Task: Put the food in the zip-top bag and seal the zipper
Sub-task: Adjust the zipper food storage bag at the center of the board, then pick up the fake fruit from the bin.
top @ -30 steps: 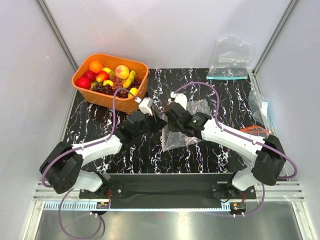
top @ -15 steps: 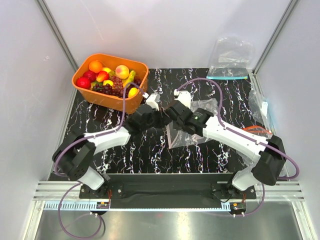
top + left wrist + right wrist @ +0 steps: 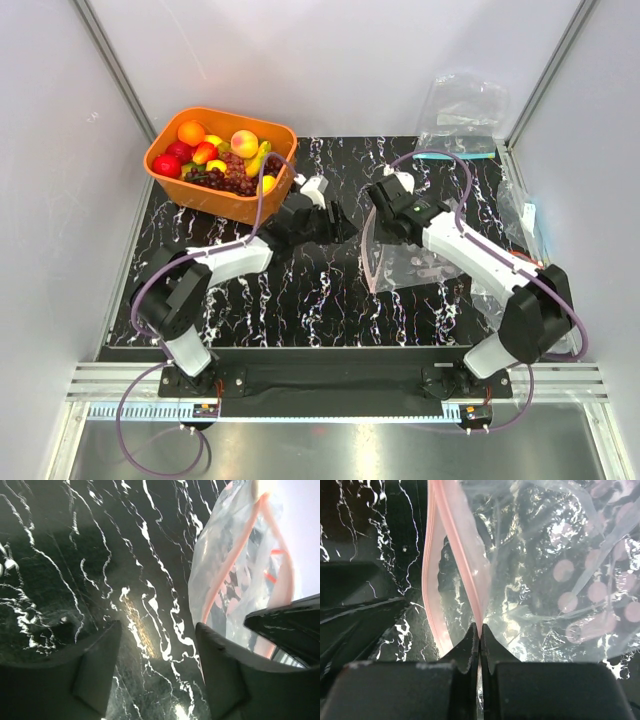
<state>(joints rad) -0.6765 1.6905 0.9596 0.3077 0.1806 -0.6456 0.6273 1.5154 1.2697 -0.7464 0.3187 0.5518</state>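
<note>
The right jaws are pressed shut, pinching the pink zipper (image 3: 451,545) at one end of the zip-top bag (image 3: 545,580). The left jaws are spread wide and hold nothing. They sit just beside the bag's mouth with a gap between them and the plastic.

A second ago it was different. Then the left jaws were shut at the bag's edge and the right jaws were half spread. Now the left jaws have let go and the right jaws have closed. The bag has also moved. It was near the middle of the table (image 3: 300,300), and now it sits more to the right, carried along by the right arm (image 3: 470,250).

From above, the zip-top bag (image 3: 405,265) has its mouth on the left side, facing the left jaws. The zipper (image 3: 367,262) runs from the far side toward the near side, and the rest of the bag spreads out to the right. The mouth is open a little: the two pink strips bow apart.

The food (image 3: 191,132) is in the orange basket (image 3: 200,200) at the far left of the table, well apart from the bag.
</note>
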